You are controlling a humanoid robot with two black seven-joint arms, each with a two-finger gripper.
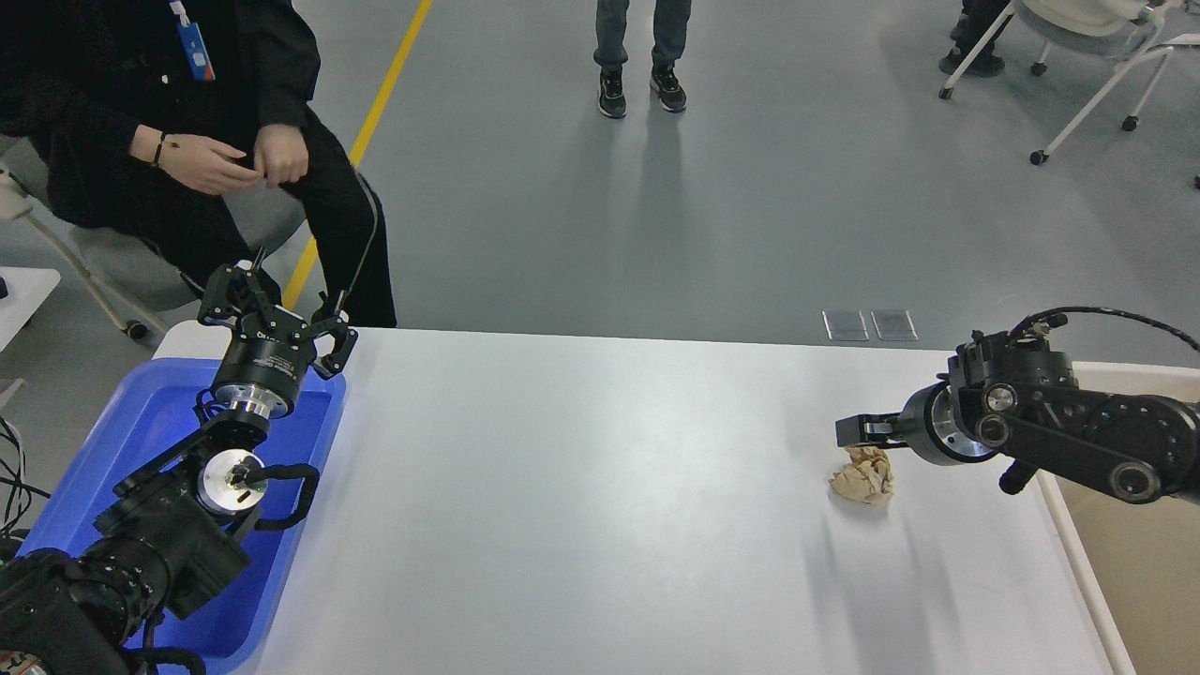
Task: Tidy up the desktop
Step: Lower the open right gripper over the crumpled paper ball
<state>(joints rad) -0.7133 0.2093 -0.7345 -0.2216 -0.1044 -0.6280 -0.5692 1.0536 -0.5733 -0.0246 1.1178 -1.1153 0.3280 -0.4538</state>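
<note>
The desktop [600, 487] is a large matte white tabletop. A crumpled beige paper ball [862, 475] lies on its right part. My right gripper [855, 431] points left, just above and behind the ball; its dark fingers cannot be told apart, and I cannot tell whether it touches the ball. My left gripper [278, 317] is open and empty, held over the far end of the blue tray [141, 422].
The blue plastic tray sits at the desktop's left edge under my left arm. A beige bin [1139, 562] stands off the right edge. A seated person [187, 141] is behind the far left corner. Another person [642, 56] and chairs [1087, 47] stand farther back.
</note>
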